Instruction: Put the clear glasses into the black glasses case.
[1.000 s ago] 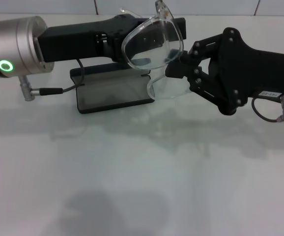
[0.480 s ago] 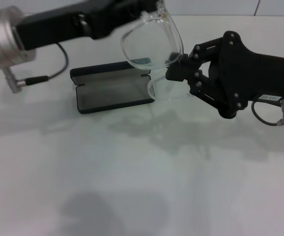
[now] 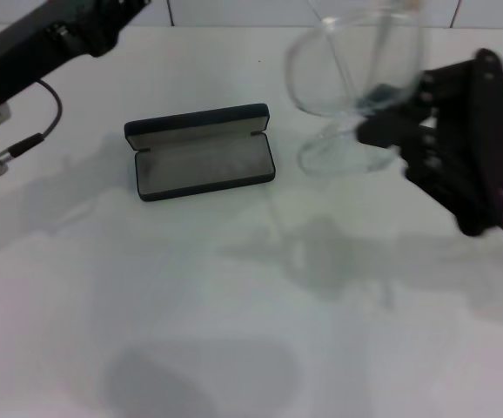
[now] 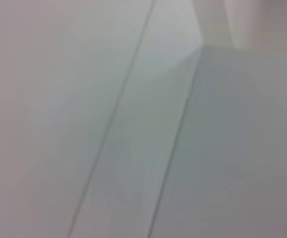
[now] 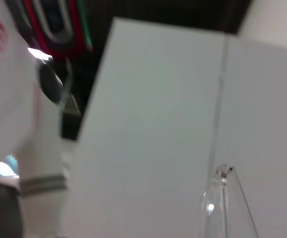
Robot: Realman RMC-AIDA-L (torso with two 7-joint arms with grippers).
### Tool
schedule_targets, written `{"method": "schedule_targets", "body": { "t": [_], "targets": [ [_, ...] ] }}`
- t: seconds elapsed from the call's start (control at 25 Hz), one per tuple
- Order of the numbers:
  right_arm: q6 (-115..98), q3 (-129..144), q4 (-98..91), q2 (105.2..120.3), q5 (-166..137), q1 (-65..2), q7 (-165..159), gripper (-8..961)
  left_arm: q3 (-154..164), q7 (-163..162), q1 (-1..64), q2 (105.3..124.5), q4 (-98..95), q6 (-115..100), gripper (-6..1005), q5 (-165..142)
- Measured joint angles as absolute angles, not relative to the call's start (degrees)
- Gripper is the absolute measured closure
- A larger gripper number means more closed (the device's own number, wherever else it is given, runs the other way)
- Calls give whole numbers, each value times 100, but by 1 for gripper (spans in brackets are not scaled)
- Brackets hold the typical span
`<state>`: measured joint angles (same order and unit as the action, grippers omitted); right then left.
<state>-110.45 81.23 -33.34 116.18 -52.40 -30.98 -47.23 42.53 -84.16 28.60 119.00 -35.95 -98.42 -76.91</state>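
Observation:
The clear glasses [image 3: 352,78] hang in the air to the right of the black glasses case, blurred, with my right gripper [image 3: 389,117] shut on their near edge. One thin clear arm [image 5: 224,198] of the glasses shows in the right wrist view. The black glasses case [image 3: 201,153] lies open on the white table, grey lining up, lid toward the back. My left arm [image 3: 43,48] reaches across the far left corner; its fingers are outside the picture. The left wrist view holds only pale tiled surfaces.
The white table [image 3: 234,305] spreads in front of the case with only shadows on it. A tiled wall [image 3: 234,10] runs along the back edge. A cable and plug [image 3: 8,150] hang from the left arm.
My left arm has pulled back to the upper left. The right gripper has swung right and up with the glasses, away from the case.

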Motion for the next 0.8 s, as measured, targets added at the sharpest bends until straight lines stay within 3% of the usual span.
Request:
{"method": "schedule_targets", "body": {
  "t": [0.8],
  "targets": [
    [-11054, 8889, -3345, 11618, -4860, -3559, -5072, 884, 5037, -8266, 3146, 11951, -3479, -10289, 951, -7681]
  ]
}}
